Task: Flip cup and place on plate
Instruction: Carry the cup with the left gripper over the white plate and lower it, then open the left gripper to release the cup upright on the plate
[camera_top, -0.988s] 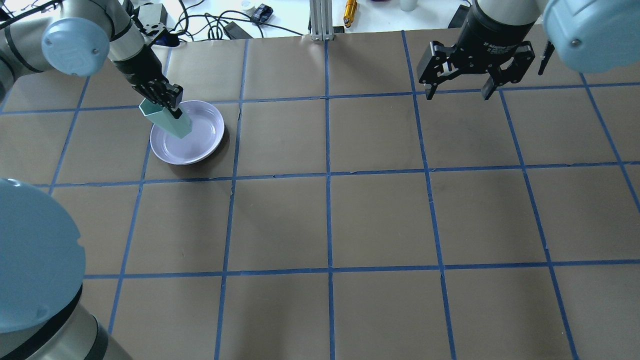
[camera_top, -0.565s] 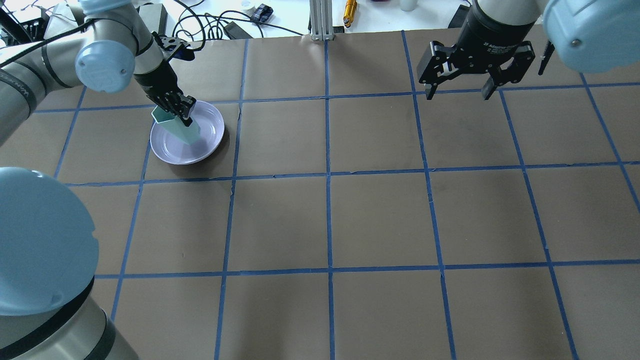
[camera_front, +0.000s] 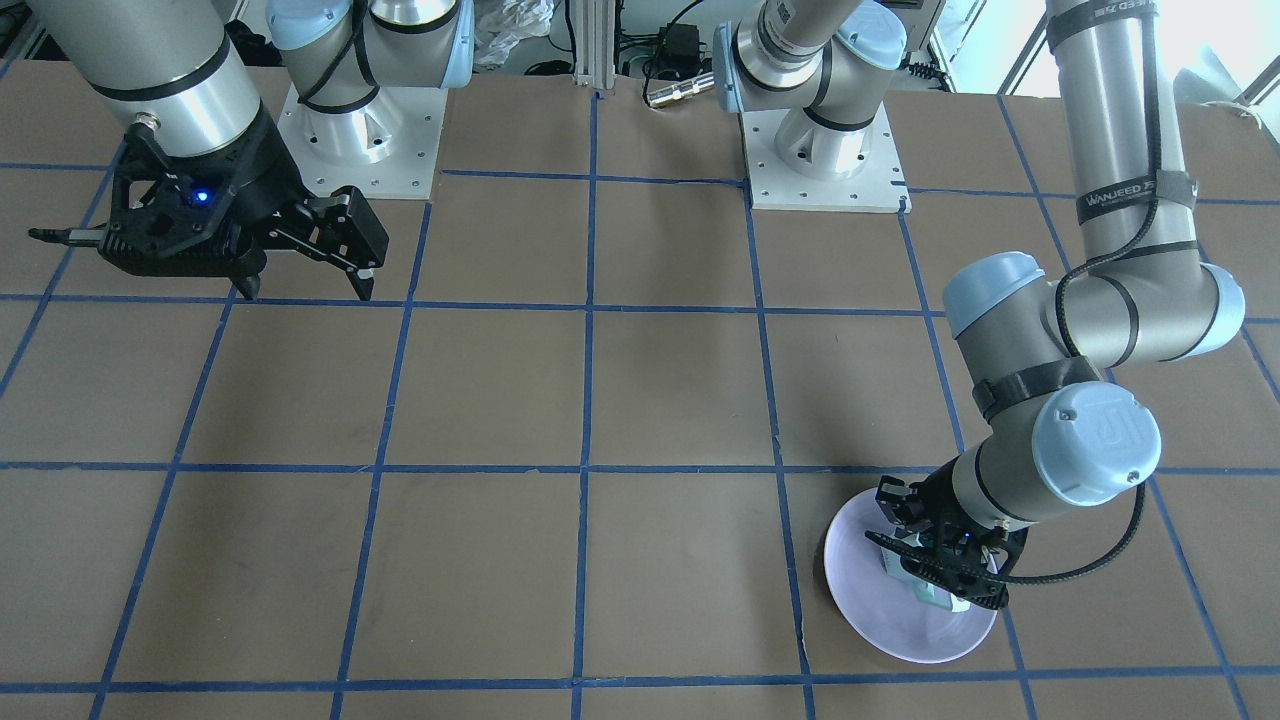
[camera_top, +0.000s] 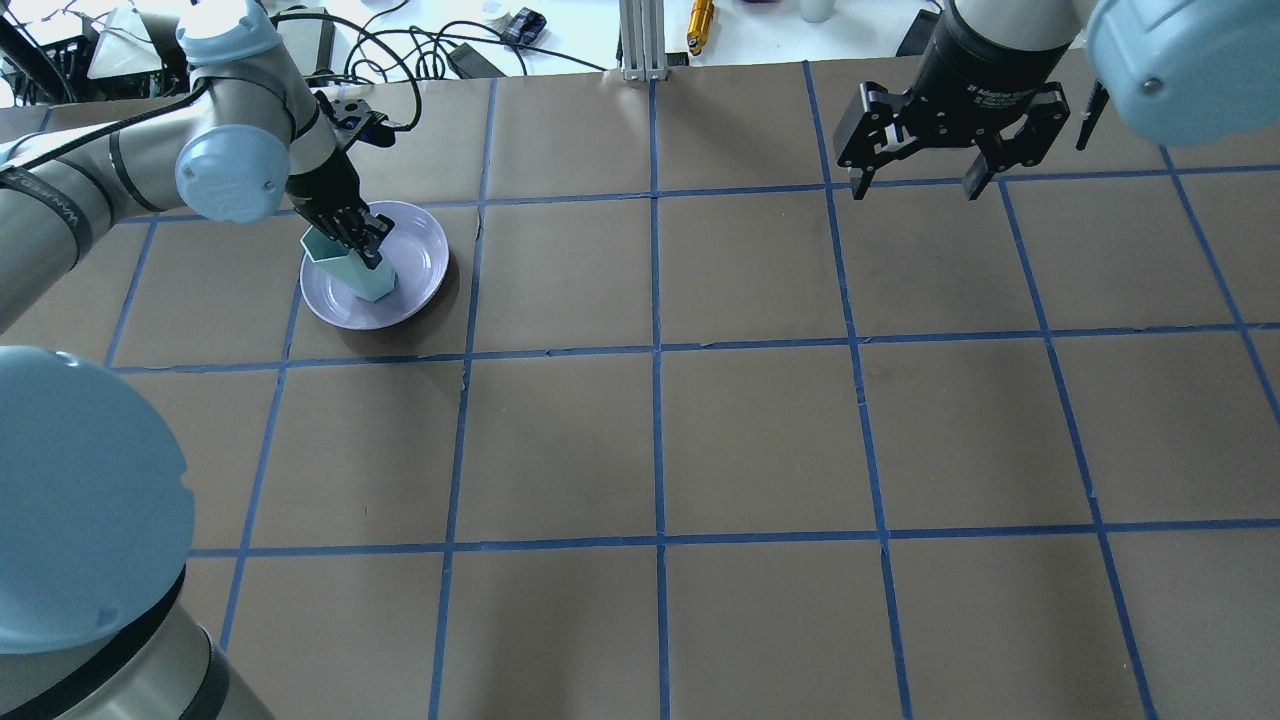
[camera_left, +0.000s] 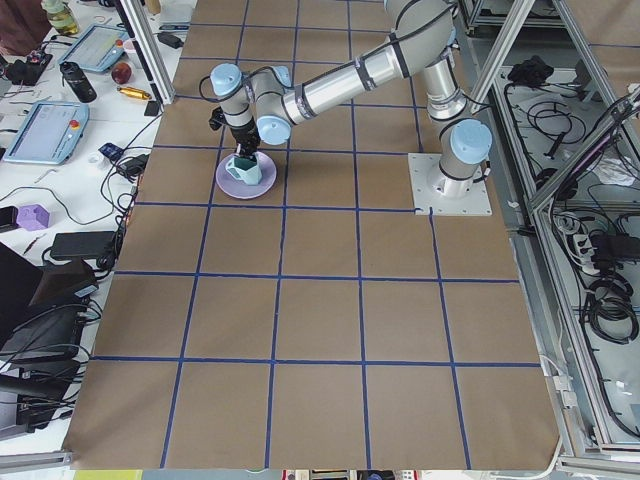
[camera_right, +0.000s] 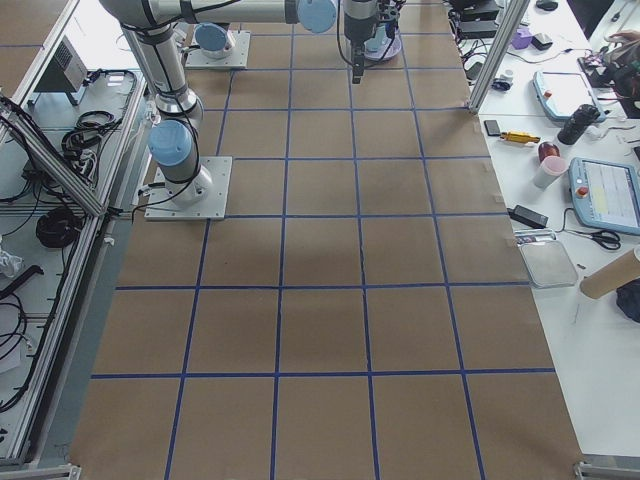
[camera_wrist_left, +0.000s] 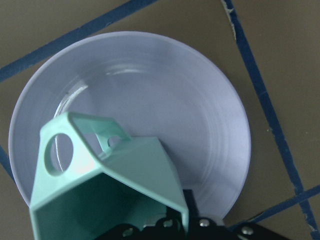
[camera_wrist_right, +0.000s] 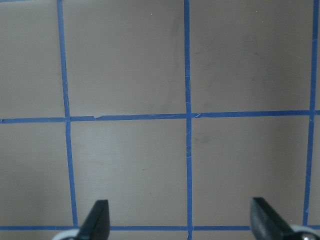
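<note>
The table (camera_top: 760, 440), covered in brown paper with a blue tape grid, is filling nearly the whole overhead view. The left arm (camera_top: 90, 190) is reaching in from the upper left of that view and bending down over the plate. The right arm (camera_top: 1000, 40) is hanging at the upper right, well apart from both task objects.

The plate (camera_top: 420, 250) is lying flat in the upper left part of the overhead view, inside one grid square. In the left wrist view its rim (camera_wrist_left: 200, 125) is sweeping across most of the frame.

The cup (camera_top: 350, 265) is sitting over the left half of the plate, mouth up. It is leaning, so its long axis is running from the hexagonal rim at upper left down to the base at lower right. Whether the base is touching the plate cannot be told. In the wrist view the open mouth (camera_wrist_left: 115, 185) is facing the camera and the handle (camera_wrist_left: 65, 145) is pointing to the upper left.

The left gripper (camera_top: 360, 240) is pinching the cup's wall at the rim. The right gripper (camera_top: 915, 188) is holding its fingers spread wide over bare paper, with nothing between them (camera_wrist_right: 180, 220).
</note>
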